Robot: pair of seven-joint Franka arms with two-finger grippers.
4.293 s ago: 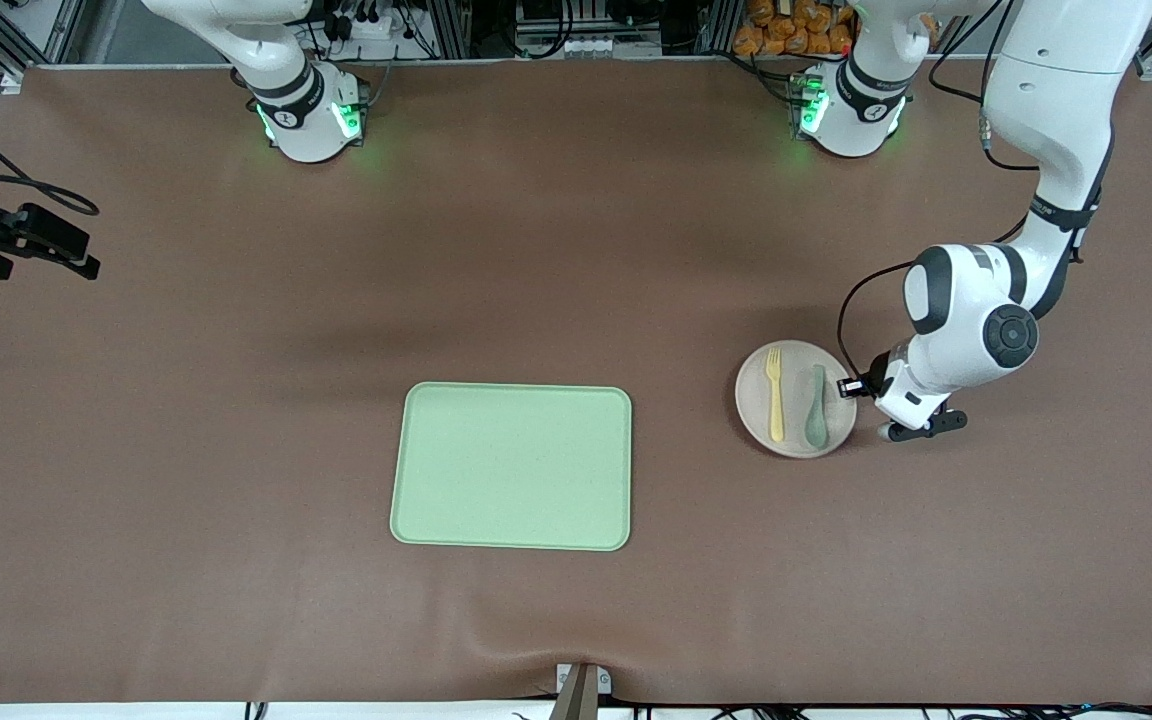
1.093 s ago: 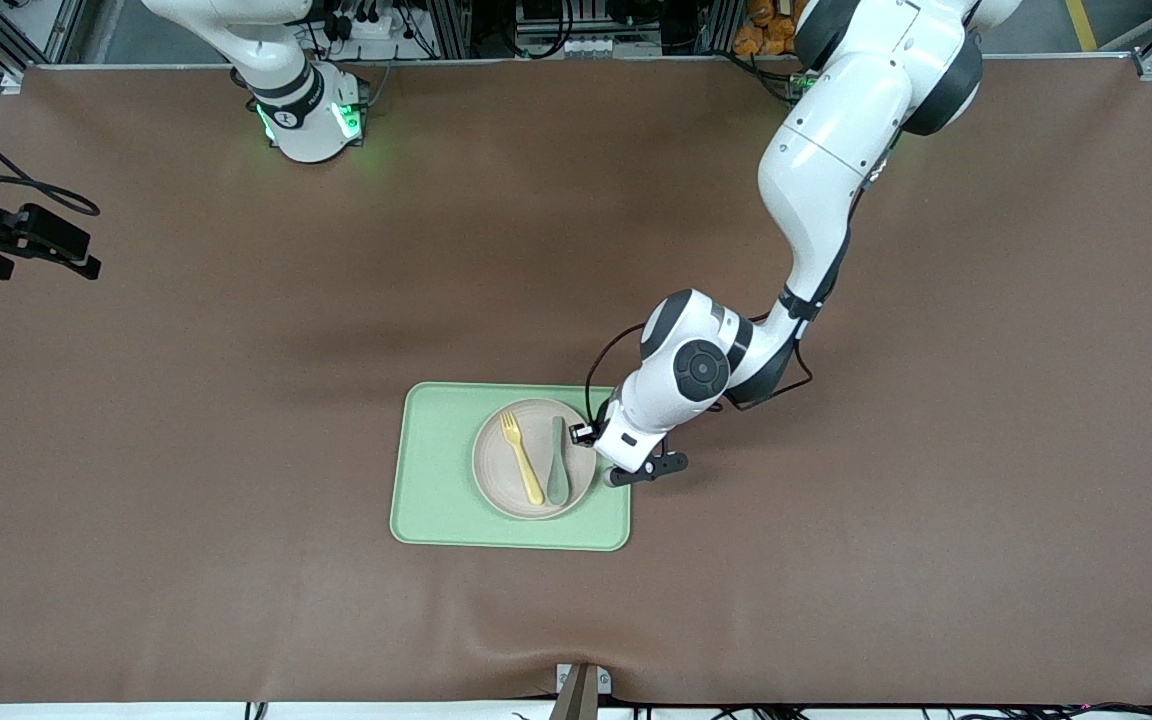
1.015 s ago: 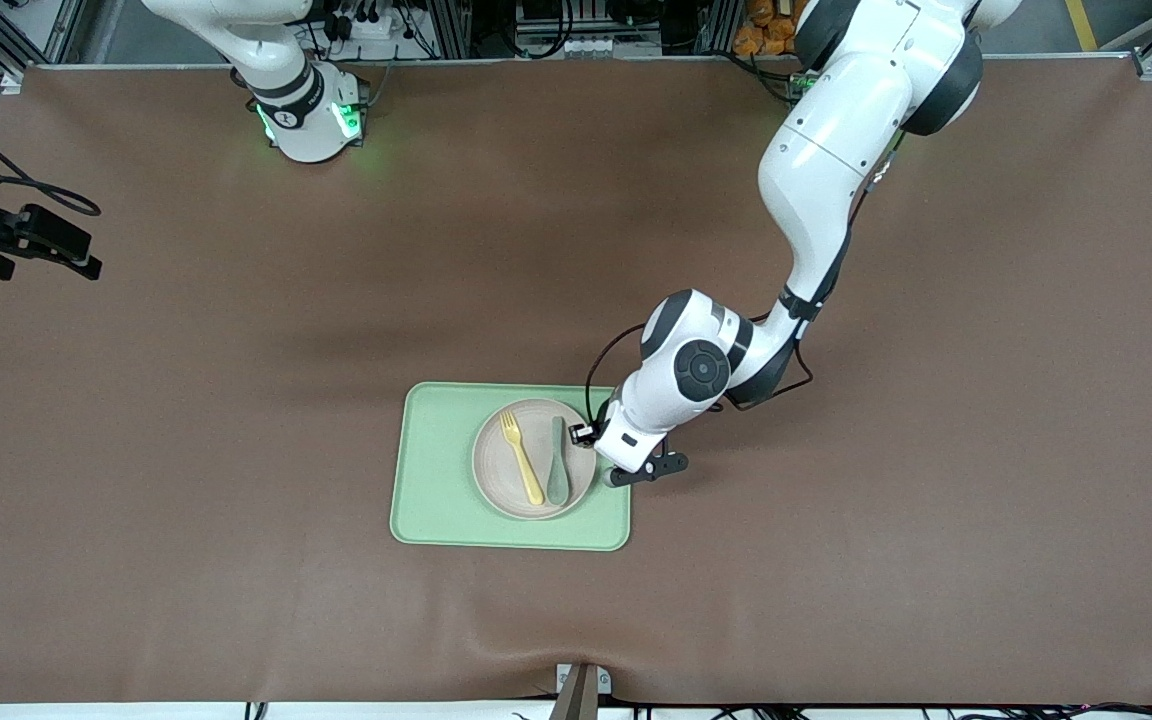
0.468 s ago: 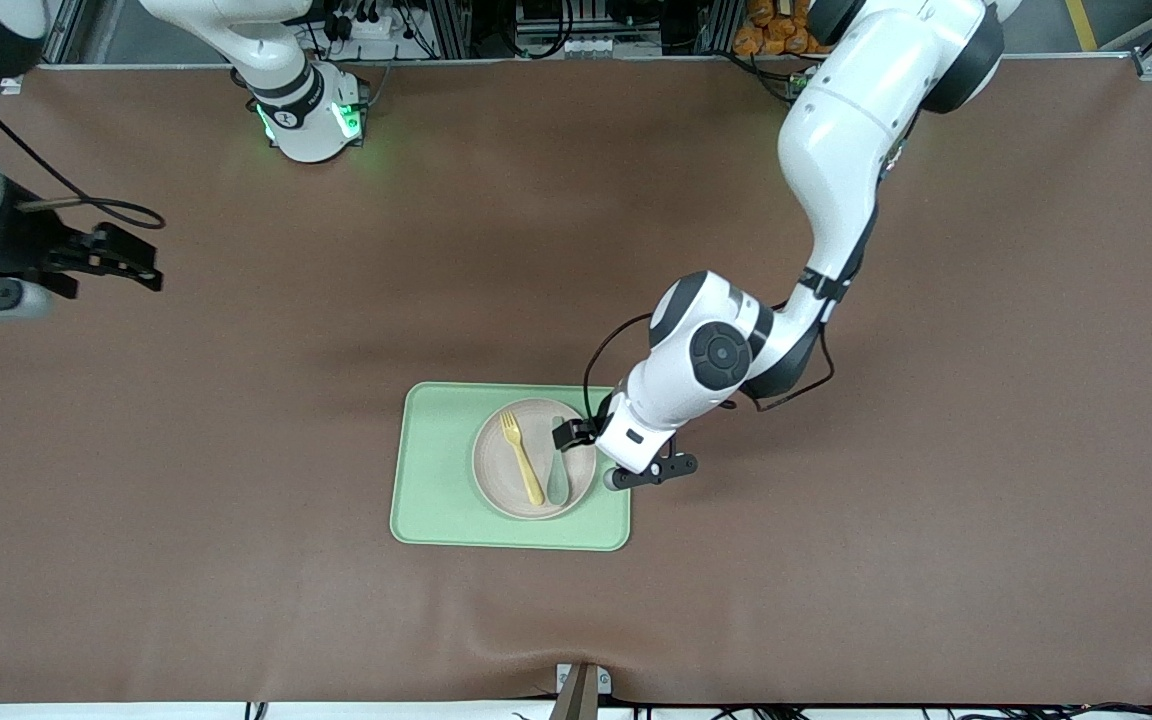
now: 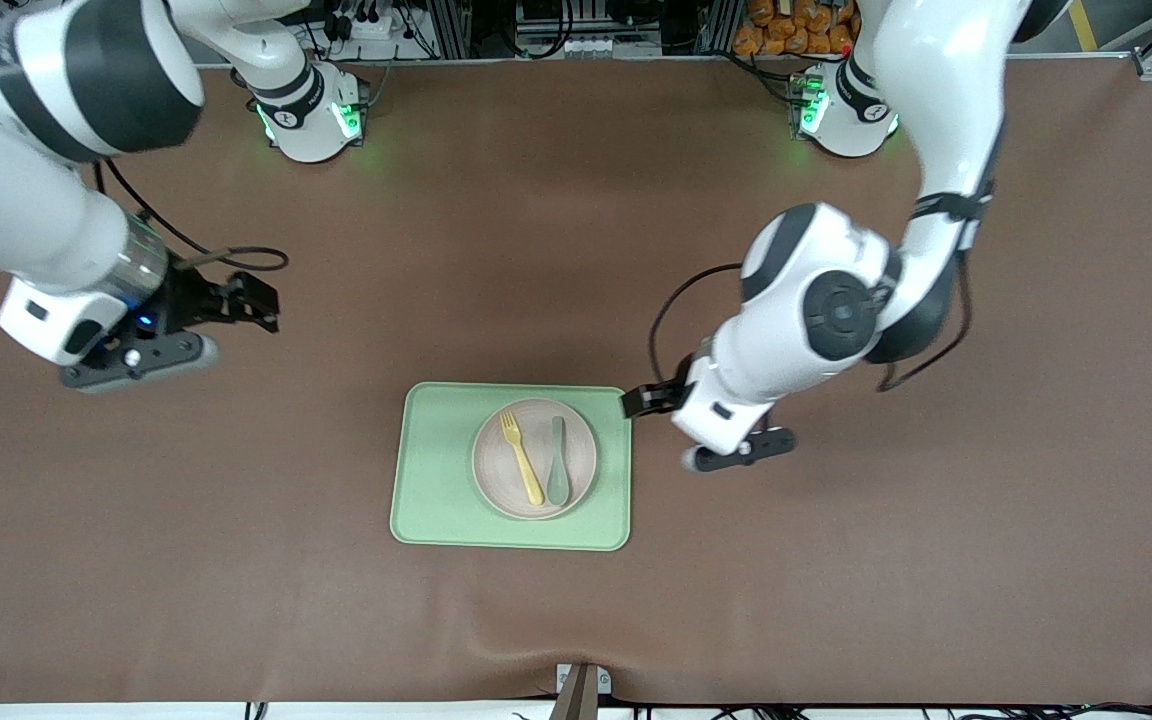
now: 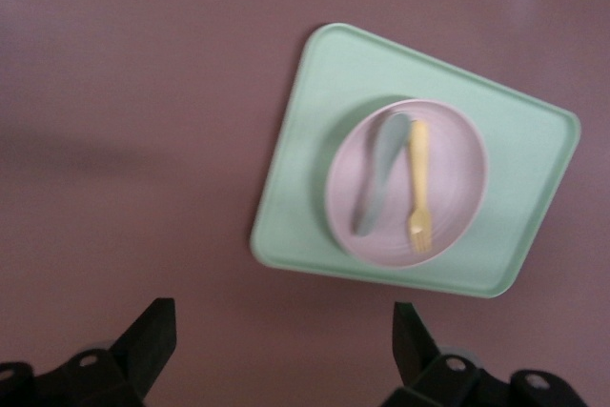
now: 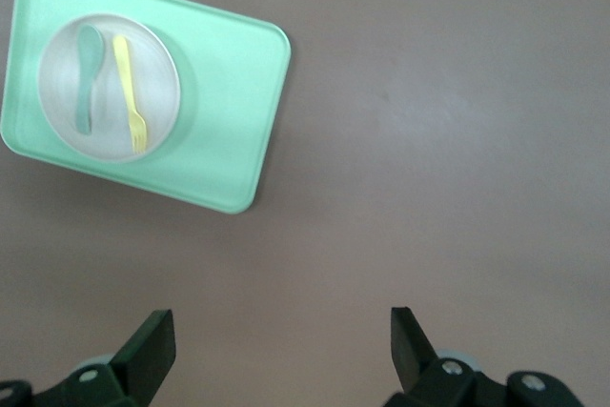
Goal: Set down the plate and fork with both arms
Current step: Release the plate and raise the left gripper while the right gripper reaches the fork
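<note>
On the brown table, plate on tray, both grippers spread, empty.

Matt, speckled finish on the plate, looks like a dull plastic or composite, and on it the fork reads as smooth yellow plastic with the spoon beside it in a flat grey-green plastic. Under the plate, the tray shows a smooth, low-sheen pale green plastic. All around the tray the table wears a brown matt covering, leather-like and faintly grained, with a slight wrinkle at the edge nearest the front camera.
</note>
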